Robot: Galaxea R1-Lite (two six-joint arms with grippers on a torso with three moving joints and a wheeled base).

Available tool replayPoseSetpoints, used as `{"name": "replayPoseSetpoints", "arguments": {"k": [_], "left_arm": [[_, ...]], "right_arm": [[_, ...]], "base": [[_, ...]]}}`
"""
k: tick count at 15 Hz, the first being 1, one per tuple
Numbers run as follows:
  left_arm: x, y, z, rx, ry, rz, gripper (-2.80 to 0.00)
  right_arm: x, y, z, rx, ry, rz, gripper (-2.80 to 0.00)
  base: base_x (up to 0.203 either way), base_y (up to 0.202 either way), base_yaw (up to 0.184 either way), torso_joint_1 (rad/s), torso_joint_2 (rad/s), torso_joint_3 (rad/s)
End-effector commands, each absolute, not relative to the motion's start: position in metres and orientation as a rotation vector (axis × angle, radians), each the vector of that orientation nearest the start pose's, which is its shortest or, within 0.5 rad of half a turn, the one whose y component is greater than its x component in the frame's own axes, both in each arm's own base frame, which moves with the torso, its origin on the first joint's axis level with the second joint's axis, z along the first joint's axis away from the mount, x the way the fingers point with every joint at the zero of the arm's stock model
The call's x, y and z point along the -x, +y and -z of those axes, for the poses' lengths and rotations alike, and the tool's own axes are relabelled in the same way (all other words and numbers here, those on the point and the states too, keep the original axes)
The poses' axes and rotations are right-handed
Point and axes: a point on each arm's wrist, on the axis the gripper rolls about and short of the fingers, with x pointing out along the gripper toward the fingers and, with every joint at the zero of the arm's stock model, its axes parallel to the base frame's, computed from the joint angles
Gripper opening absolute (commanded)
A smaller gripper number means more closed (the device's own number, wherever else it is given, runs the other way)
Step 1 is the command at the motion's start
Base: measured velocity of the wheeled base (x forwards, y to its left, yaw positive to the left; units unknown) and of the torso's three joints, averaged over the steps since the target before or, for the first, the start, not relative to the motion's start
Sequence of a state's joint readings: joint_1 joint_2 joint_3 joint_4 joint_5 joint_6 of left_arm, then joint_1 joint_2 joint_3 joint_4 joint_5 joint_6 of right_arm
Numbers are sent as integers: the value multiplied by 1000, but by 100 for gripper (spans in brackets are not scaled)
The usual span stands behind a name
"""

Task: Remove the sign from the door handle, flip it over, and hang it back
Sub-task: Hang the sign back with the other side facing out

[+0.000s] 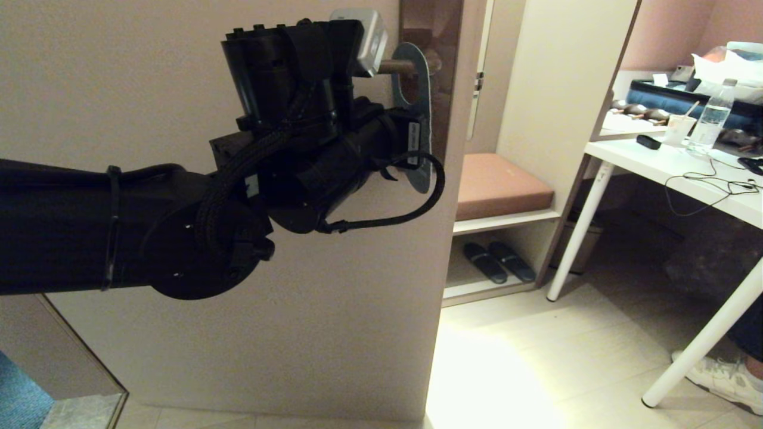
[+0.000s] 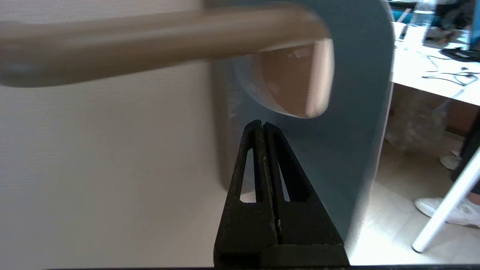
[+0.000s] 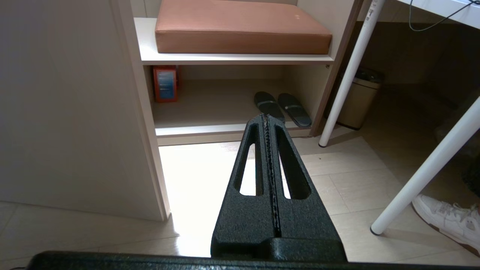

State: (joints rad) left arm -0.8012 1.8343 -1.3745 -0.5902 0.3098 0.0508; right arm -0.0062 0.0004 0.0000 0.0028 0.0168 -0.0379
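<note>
The sign [image 1: 422, 89] hangs by its round hole on the door handle [image 1: 396, 67], a bronze-brown lever on a dark backplate [image 1: 432, 30]. Its slate-blue face is turned toward my left arm. My left gripper [image 1: 420, 140] is raised to the sign's lower half. In the left wrist view the shut left gripper [image 2: 262, 123] has its tips just below the hole, in front of the blue face of the sign [image 2: 352, 131], under the handle [image 2: 150, 48]. I see nothing between the jaws. My right gripper [image 3: 266, 116] is shut and empty, well above the floor.
The pale door [image 1: 268, 333] fills the left. Beyond its edge stands a shelf unit with a brown cushion [image 1: 501, 185] and slippers [image 1: 498, 262]. A white table [image 1: 673, 173] with a bottle and cables stands at the right, a person's shoe [image 1: 724, 378] beside its leg.
</note>
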Motion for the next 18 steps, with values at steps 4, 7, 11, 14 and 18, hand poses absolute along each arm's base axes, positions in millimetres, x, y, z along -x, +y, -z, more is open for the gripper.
{"name": "replayPoseSetpoints", "arguments": {"k": [4, 7, 11, 14, 18], "left_arm": [[-266, -255, -293, 22, -126, 468, -280], [-266, -257, -292, 19, -125, 473, -280], [-264, -260, -292, 17, -126, 484, -280], [-261, -264, -293, 17, -128, 500, -280], [-258, -266, -293, 16, -132, 510, -280]], "right_arm": [[23, 1, -75, 38, 3, -12, -280], [23, 1, -75, 38, 3, -11, -280], [23, 1, -75, 38, 3, -12, -280], [23, 1, -75, 38, 3, -11, -280], [23, 1, -75, 38, 3, -11, -280]], "base": [[0, 0, 0, 0, 0, 0], [0, 0, 0, 0, 0, 0], [0, 0, 0, 0, 0, 0], [0, 0, 0, 0, 0, 0], [0, 0, 0, 0, 0, 0]]}}
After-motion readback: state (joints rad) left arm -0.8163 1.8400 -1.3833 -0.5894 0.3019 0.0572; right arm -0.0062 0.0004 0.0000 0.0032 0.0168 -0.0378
